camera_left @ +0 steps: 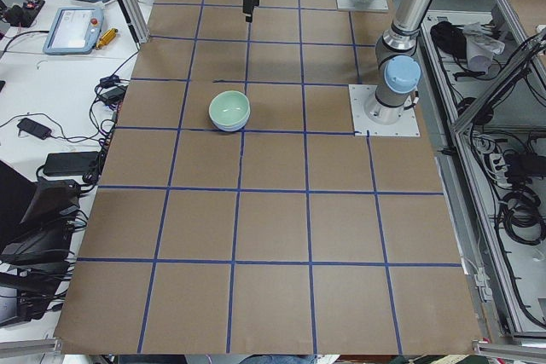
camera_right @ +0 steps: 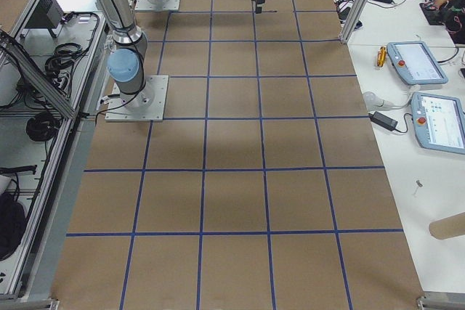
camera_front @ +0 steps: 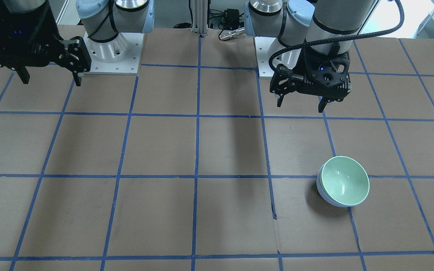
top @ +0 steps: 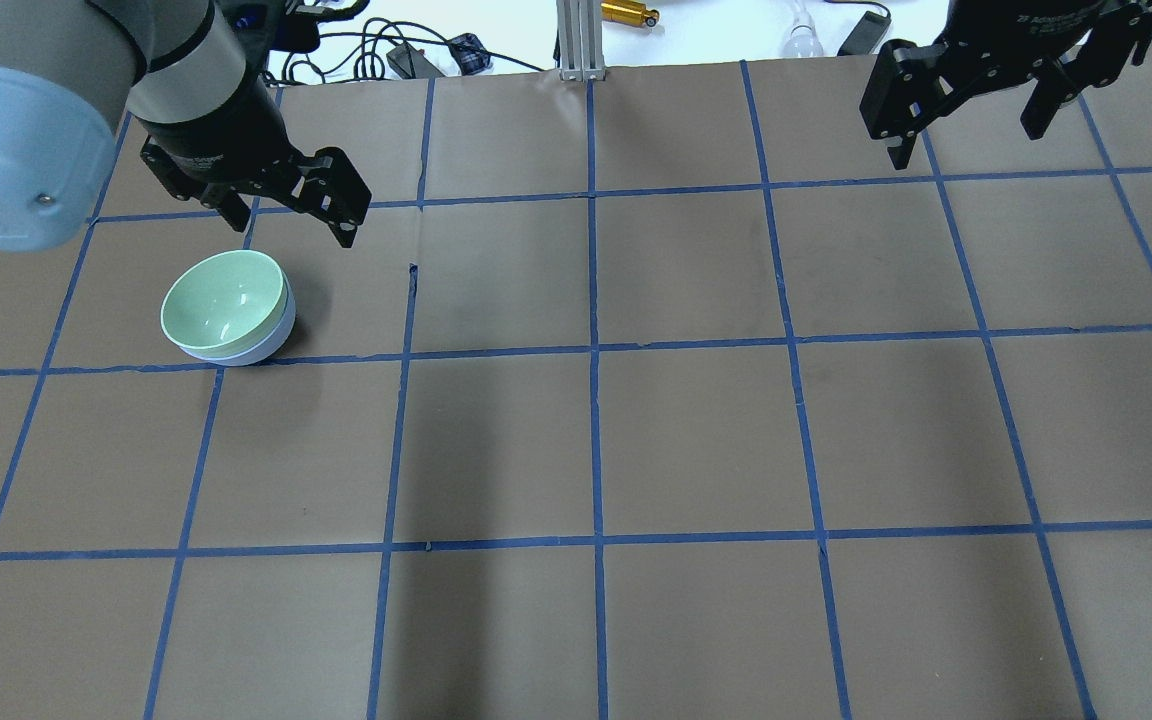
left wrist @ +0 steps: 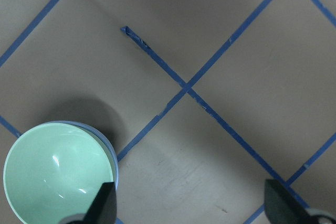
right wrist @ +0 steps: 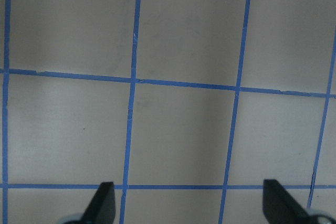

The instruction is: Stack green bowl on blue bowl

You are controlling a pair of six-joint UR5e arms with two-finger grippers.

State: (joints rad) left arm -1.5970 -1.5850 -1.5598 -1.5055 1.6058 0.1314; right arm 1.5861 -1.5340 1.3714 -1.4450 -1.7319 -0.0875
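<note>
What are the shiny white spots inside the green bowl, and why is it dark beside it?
Front-facing view: the spots in the green bowl are light glinting off its glossy inside; the dark patch on the table is its shadow. Left wrist view: same glints, same shadow.

Table (top: 696,430) with two nested bowls. The green bowl (top: 221,305) sits inside the blue bowl (top: 264,349), tilted slightly, so that the blue bowl's wall shows on one side only. The stack stands on the table's left half, forward of the left arm's base and close to a crossing of the tape grid (top: 591,347) that divides the surface into squares. The left gripper (top: 291,225) hangs above the table near the stack, apart from it; in the left wrist view the stack lies just beside one fingertip. The right gripper (top: 966,145) hangs over the right half, well apart from the bowls.
</note>
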